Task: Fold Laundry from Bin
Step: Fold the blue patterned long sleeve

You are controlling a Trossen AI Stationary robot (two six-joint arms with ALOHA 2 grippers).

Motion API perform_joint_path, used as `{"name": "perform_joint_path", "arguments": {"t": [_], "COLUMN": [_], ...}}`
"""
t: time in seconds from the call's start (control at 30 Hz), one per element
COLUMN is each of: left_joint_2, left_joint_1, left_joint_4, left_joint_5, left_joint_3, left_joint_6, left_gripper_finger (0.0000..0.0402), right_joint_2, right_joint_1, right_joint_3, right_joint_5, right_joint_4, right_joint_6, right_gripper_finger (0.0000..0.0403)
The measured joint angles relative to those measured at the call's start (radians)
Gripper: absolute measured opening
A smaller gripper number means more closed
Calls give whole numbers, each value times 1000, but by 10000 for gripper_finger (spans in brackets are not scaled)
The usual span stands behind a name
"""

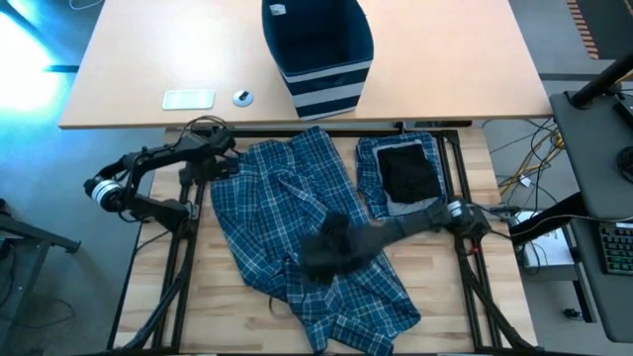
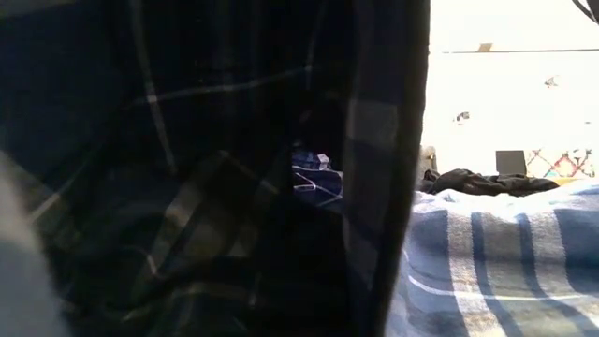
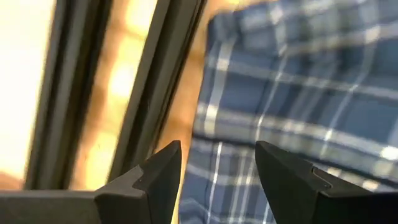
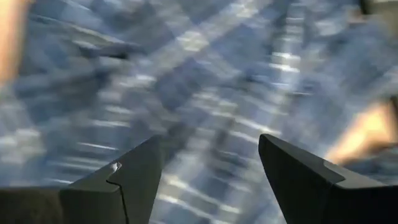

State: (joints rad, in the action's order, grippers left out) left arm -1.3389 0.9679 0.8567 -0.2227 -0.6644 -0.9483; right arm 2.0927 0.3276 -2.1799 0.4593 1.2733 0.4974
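Note:
A large blue-and-white plaid garment of the laundry lies spread and rumpled over the middle of the wooden table. To its right a folded plaid piece lies flat with a small black piece on top. The navy striped bin stands on the far table. My left gripper stands open above the garment's far left corner, pointing down. My right gripper hovers open over the garment's middle. In the low view dark plaid cloth hangs close in front.
Black frame rails run along the wooden table's left and right sides. A flat white object and a small round thing lie on the far table left of the bin. Cables and a keyboard sit off to the right.

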Motion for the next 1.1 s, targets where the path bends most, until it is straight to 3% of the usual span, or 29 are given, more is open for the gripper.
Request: {"name": "perform_joint_path", "arguments": {"t": [0.23, 0.43, 0.57, 0.7, 0.77, 1.1], "left_joint_2": [-30, -19, -13, 9, 34, 164], "left_joint_1": [0, 0, -1, -3, -3, -5], "left_joint_4": [-23, -100, -99, -36, 13, 227], "left_joint_5": [62, 80, 87, 88, 86, 124], "left_joint_3": [55, 71, 65, 47, 36, -60], "left_joint_6": [-107, -29, -3, -6, -3, 172], "left_gripper_finger": [190, 181, 125, 30, 10, 21], "right_joint_2": [-119, -205, -233, -245, -246, -243], "right_joint_1": [-116, -190, -235, -268, -277, -278], "right_joint_3": [5, 5, 5, 6, 8, 68], "right_joint_5": [17, 16, 15, 13, 13, -30], "right_joint_4": [120, 113, 104, 102, 102, 78], "right_joint_6": [-156, -284, -343, -380, -392, -354], "right_gripper_finger": [258, 258, 258, 258, 258, 258]}}
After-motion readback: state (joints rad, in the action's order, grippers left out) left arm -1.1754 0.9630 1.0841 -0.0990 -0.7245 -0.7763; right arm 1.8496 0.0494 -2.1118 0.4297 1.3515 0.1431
